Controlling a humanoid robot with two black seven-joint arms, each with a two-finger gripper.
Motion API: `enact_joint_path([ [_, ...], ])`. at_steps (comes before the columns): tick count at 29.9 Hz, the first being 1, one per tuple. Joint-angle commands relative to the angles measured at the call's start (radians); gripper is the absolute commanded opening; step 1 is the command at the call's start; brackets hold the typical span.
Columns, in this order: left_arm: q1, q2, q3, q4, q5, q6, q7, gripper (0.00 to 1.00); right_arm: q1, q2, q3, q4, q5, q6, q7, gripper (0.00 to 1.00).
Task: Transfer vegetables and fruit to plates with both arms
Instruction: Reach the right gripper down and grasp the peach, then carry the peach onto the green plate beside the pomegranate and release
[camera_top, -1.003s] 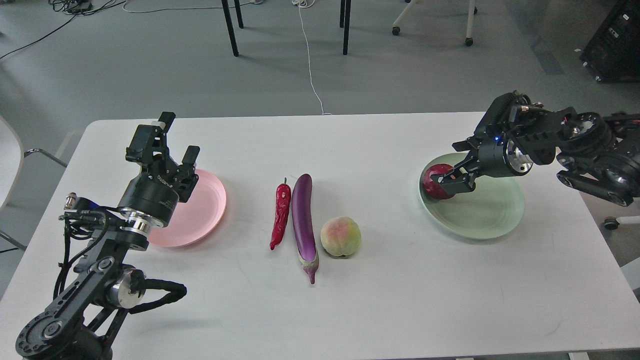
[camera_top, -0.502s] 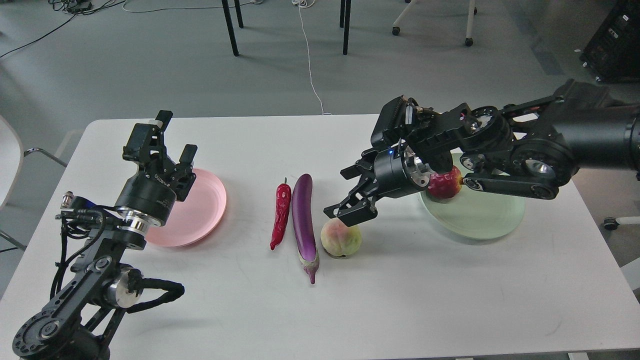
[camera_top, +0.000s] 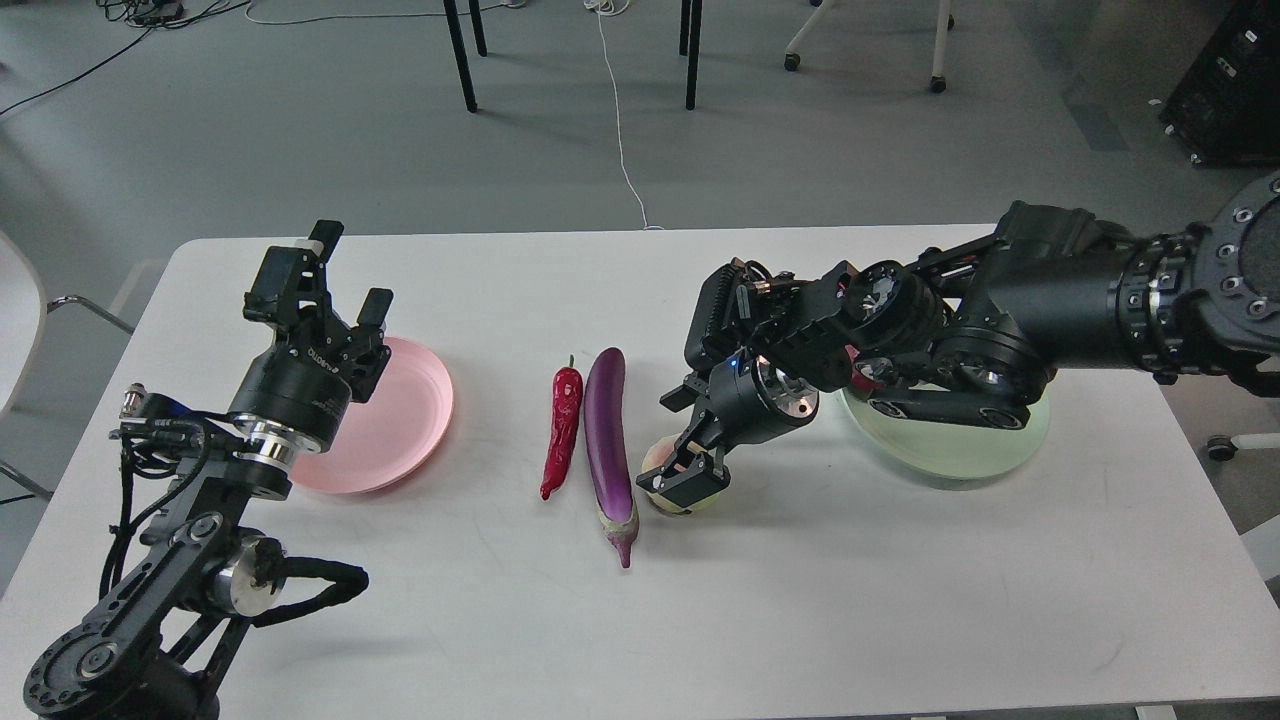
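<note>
**Right gripper down on the peach at mid-tabletop**

The right gripper (camera_top: 683, 478) straddles the peach (camera_top: 655, 462), fingers either side; whether they press it I cannot tell. The eggplant (camera_top: 607, 433) and chili pepper (camera_top: 562, 428) lie just beside. The left gripper (camera_top: 338, 280) hangs spread apart, empty, over the pink plate (camera_top: 410, 420) near the left edge. The green plate (camera_top: 950, 450) sits toward the right edge; the pomegranate (camera_top: 857, 365) is mostly hidden.

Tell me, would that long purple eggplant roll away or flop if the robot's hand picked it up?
The eggplant looks glossy, so it may be a bit slippery between two fingers. It is long and slender with a slight curve; gripped near one end it would probably tip, so the middle seems safer. If nudged sideways it might roll toward the chili pepper lying close beside it.
</note>
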Motion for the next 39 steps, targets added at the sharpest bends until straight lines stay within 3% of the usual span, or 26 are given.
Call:
enact_joint_path([
  [1,0.0,0.0,0.0,0.0,0.0,0.0,0.0,1.0,-0.018,0.011,-0.001,-0.023,0.0,0.0,0.0,0.97],
  [18,0.02,0.002,0.0,-0.002,0.0,-0.002,-0.006,1.0,-0.097,0.046,-0.021,-0.107,0.0,-0.002,0.0,0.96],
  [23,0.022,0.002,-0.001,-0.002,0.0,-0.002,-0.008,1.0,-0.101,0.046,-0.023,-0.107,0.0,-0.002,0.0,0.92],
  [25,0.022,0.002,-0.003,-0.003,0.0,-0.002,-0.008,1.0,-0.101,0.046,-0.026,-0.106,-0.001,-0.002,0.0,0.86],
  [28,0.022,0.002,-0.008,-0.003,0.0,0.0,-0.008,1.0,-0.091,0.046,-0.058,-0.106,-0.001,0.0,0.0,0.64],
  [33,0.022,0.002,-0.011,-0.003,0.0,-0.002,-0.008,1.0,-0.08,0.046,-0.064,-0.101,-0.001,0.0,0.0,0.4],
  [39,0.022,0.003,-0.011,-0.003,0.0,-0.002,-0.008,1.0,-0.034,0.006,-0.05,-0.071,0.002,-0.002,0.0,0.39],
])
